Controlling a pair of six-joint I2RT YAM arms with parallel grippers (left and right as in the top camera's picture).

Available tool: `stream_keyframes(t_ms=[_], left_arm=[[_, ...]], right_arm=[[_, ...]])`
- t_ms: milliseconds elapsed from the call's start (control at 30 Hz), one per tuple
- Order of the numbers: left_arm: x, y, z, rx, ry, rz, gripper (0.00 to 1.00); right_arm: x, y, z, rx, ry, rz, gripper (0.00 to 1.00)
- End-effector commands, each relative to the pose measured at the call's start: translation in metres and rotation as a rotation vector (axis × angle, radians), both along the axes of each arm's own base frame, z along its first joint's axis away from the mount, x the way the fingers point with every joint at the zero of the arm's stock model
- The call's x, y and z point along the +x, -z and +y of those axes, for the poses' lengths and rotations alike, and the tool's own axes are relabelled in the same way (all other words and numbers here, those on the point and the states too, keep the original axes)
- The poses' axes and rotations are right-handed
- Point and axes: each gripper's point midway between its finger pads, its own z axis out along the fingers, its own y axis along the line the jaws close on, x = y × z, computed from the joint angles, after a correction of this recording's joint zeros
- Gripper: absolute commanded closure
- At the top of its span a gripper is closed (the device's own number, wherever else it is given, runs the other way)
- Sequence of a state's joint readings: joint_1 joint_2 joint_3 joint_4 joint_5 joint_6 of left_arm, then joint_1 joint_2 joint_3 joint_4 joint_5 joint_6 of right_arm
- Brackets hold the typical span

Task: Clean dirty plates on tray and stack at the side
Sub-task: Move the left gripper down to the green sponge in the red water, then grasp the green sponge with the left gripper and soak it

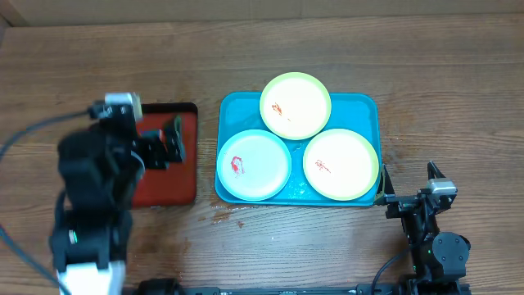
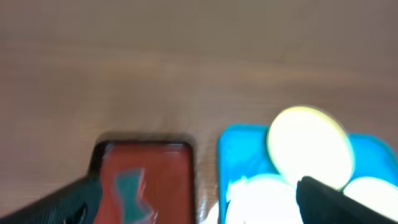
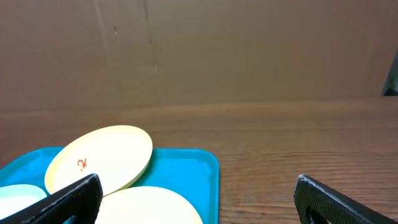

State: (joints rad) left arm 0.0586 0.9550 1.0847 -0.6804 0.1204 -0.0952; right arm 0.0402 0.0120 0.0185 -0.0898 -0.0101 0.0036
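Far edge: bare brown wooden tabletop (image 1: 246, 49), open across its width.
Centre: large bright blue rectangular plastic tray (image 1: 360, 111), packed with far pale yellow-green round plastic plate (image 1: 295, 106), near-right yellow-green plate (image 1: 341, 165), near-left light blue plate (image 1: 254, 165); rims meet.
Left side: black-rimmed dark red tray (image 1: 176, 184), left arm (image 1: 94, 176) above it.
Between trays: narrow bare strip.
Right edge: open wood.

The table (image 1: 270, 254) is bare brown wood, matt, with a plain visible grain. The blue tray (image 1: 370, 105) is smooth, shiny plastic. One yellow-green plate (image 1: 295, 105), the other yellow-green plate (image 1: 341, 164) and the light blue plate (image 1: 254, 164) look like smooth plastic with a softer sheen, while the dark red tray (image 1: 176, 184) looks matt.
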Motion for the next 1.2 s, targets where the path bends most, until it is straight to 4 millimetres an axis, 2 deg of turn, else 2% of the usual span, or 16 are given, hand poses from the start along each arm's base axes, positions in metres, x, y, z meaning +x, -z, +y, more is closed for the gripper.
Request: stream_keyframes(t_ms=[0,100,200,300,433,533,667,800,867,933,1167], left_arm=[[0.017,0.007,0.021,0.025,-0.123,0.144,0.00],[0.025,0.043,0.026,0.053,-0.134,0.294,0.00],[0.029,0.082,0.052,-0.051,-0.359,0.429,0.00],[0.039,0.115,0.074,-0.134,-0.489,0.507,0.00],[0.045,0.162,0.079,-0.179,-0.513,0.639,0.00],[0.050,0.188,0.082,-0.174,-0.518,0.695,0.00],[0.066,0.208,0.082,-0.145,-0.466,0.700,0.01],[0.082,0.218,0.087,-0.135,-0.467,0.664,0.08],[0.089,0.224,0.089,-0.131,-0.471,0.651,0.17],[0.095,0.233,0.088,-0.137,-0.465,0.651,0.19],[0.096,0.264,0.085,-0.149,-0.455,0.710,0.20]], right_arm=[[0.000,0.001,0.000,-0.001,0.004,-0.005,0.00],[0.000,0.001,0.000,-0.001,0.004,-0.005,0.00],[0.000,0.001,0.000,-0.001,0.004,-0.005,0.00],[0.000,0.001,0.000,-0.001,0.004,-0.005,0.00],[0.000,0.001,0.000,-0.001,0.004,-0.005,0.00],[0.000,0.001,0.000,-0.001,0.004,-0.005,0.00],[0.000,0.001,0.000,-0.001,0.004,-0.005,0.00],[0.000,0.001,0.000,-0.001,0.004,-0.005,0.00],[0.000,0.001,0.000,-0.001,0.004,-0.005,0.00],[0.000,0.001,0.000,-0.001,0.004,-0.005,0.00],[0.000,0.001,0.000,-0.001,0.004,-0.005,0.00]])
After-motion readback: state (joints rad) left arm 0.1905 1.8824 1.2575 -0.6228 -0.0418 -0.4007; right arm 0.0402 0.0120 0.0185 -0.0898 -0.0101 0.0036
